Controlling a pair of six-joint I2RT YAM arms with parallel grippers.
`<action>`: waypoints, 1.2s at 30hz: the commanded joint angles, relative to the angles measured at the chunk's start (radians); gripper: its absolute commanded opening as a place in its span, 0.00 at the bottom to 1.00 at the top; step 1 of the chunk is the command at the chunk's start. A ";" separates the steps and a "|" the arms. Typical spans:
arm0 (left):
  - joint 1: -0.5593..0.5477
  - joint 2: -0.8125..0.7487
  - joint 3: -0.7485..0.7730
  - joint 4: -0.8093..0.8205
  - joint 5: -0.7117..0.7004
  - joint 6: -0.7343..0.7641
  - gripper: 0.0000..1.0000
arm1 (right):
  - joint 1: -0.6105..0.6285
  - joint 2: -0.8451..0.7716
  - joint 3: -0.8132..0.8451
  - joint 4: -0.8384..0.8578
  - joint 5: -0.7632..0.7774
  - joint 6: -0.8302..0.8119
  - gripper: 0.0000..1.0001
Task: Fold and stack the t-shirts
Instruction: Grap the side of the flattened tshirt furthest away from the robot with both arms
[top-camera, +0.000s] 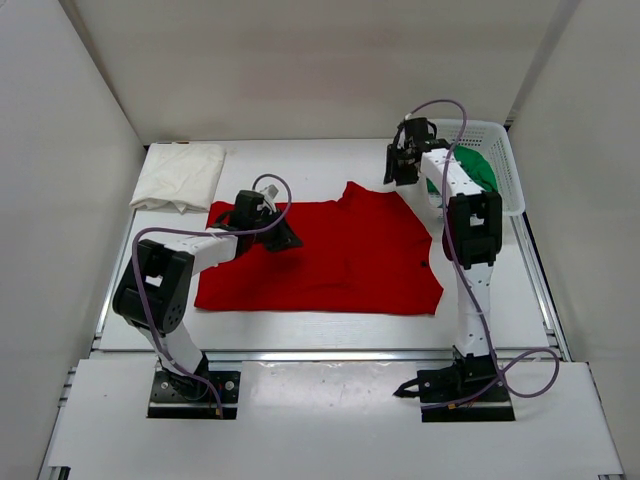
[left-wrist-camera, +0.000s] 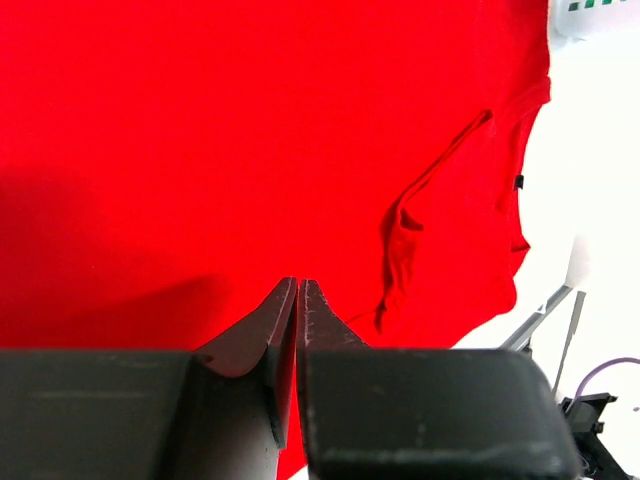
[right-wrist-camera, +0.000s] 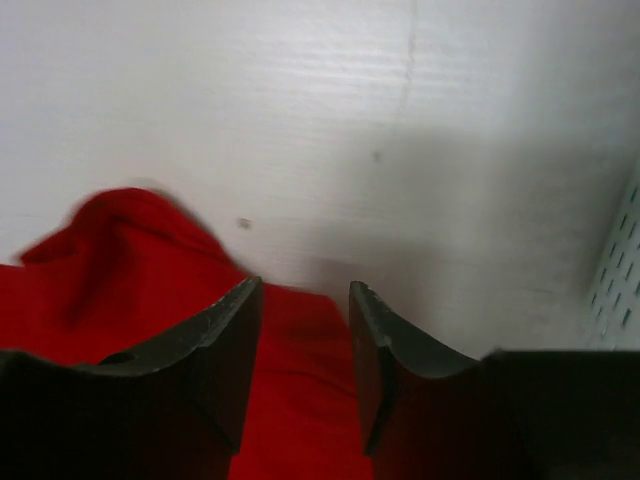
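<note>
Red cloth fills the middle of the white table (top-camera: 300, 165): the red t-shirt (top-camera: 340, 260) lies spread almost flat, matte and soft, its near hem straight and its far edge rising to a point, with one corner bunched into a rumpled hump near the right gripper (right-wrist-camera: 305, 290). A curved seam and a small dark tag (left-wrist-camera: 518, 182) show near the shirt's right-hand edge. The cream-white t-shirt (top-camera: 180, 175) sits folded into a plump rectangle at the table's far left corner. The green t-shirt (top-camera: 475, 170) is heaped inside a white plastic mesh basket (top-camera: 508, 175) at the far right. The left gripper (left-wrist-camera: 298, 285) hovers over the red shirt's left part, its dark ridged fingers drawn together with only a slit between them; whether any cloth is nipped cannot be told. The right gripper's fingers stand apart and hold nothing, over the red shirt's far right corner and the bare tabletop. Plain white panels (top-camera: 300, 60) wall in the table at the back and both sides
</note>
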 joint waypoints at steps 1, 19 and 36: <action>0.001 -0.041 -0.010 0.036 0.028 -0.004 0.16 | -0.008 0.058 0.060 -0.098 0.035 -0.009 0.38; 0.051 -0.083 -0.066 0.067 0.042 -0.021 0.16 | -0.045 0.101 0.174 -0.192 -0.345 0.043 0.05; 0.122 -0.199 -0.212 0.117 0.077 -0.060 0.15 | 0.206 -0.356 -0.404 -0.078 0.179 -0.087 0.16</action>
